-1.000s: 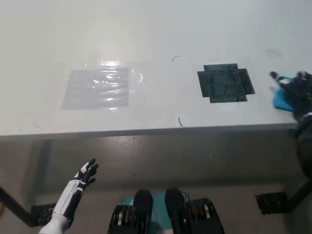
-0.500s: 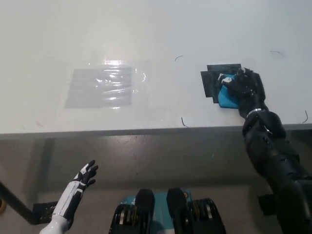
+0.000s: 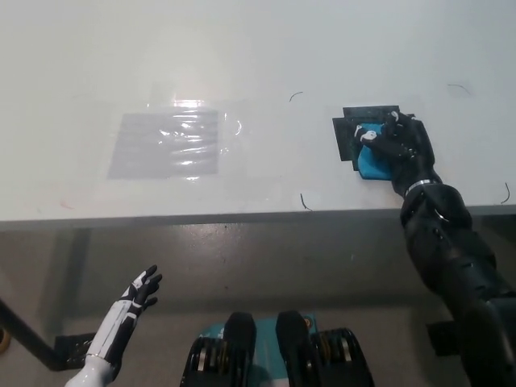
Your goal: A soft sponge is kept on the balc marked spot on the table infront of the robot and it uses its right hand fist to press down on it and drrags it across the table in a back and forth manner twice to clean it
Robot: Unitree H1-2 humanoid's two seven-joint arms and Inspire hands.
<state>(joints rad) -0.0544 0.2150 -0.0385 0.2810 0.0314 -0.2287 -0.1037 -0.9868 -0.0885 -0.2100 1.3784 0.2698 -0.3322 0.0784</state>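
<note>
A blue sponge (image 3: 372,159) lies on the black marked spot (image 3: 348,129) at the right of the white table (image 3: 242,48). My black right hand (image 3: 403,147) presses down on the sponge from its right side, fingers curled over its top. Most of the black spot is covered by the sponge and hand. My white left hand (image 3: 139,292) rests below the table's front edge at the lower left, fingers apart and holding nothing.
A shiny clear film patch (image 3: 169,143) lies on the table to the left of centre. The table's front edge (image 3: 242,219) runs across the middle of the picture. Thin dark marks (image 3: 301,201) dot the surface near the spot.
The right hand has dragged the sponge left from the table's right end onto the black spot, then settled there. The left hand has stayed put.
</note>
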